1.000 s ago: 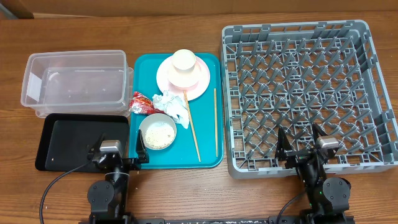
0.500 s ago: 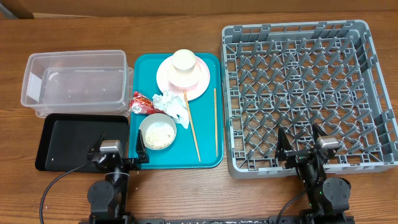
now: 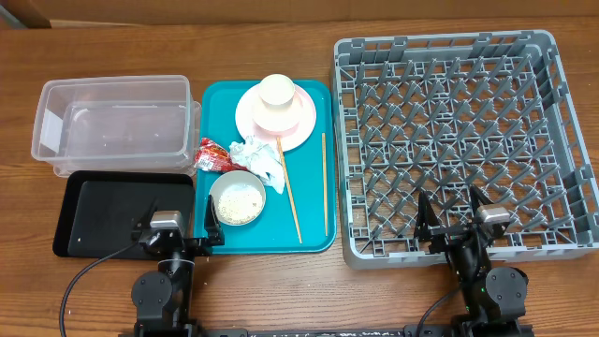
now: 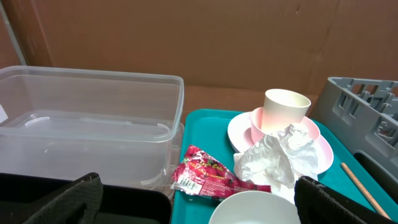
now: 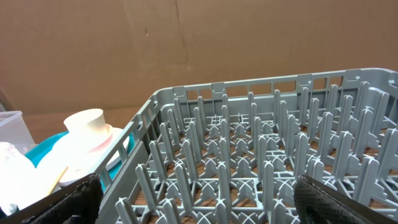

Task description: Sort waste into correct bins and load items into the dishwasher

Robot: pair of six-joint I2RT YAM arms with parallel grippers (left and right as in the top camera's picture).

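Now, grey dish rack (image 3: pixel 440 42) at right. Teal tray (image 3: pixel 314 239) in middle; clear tub (image 3: pixel 112 86), black tray (image 3: pixel 103 211) at left. On teal tray: plate (image 3: pixel 247 117) under cup (image 3: pixel 277 91), rice bowl (image 3: pixel 237 198), napkin (image 3: pixel 263 155), wrapper (image 3: pixel 212 155), chopsticks (image 3: pixel 291 198). Left gripper (image 4: pixel 196 186), right gripper (image 5: pixel 196 185): jaws wide apart.

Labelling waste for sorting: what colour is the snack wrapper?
Red with white print, the snack wrapper shows best in the left wrist view.

A wooden table (image 3: pixel 281 281) of warm brown, its grain running left to right, fills the overhead view under even light, and behind its far edge stands a plain brown cardboard panel (image 4: pixel 186 37) with faint creases, closing off both wrist views.
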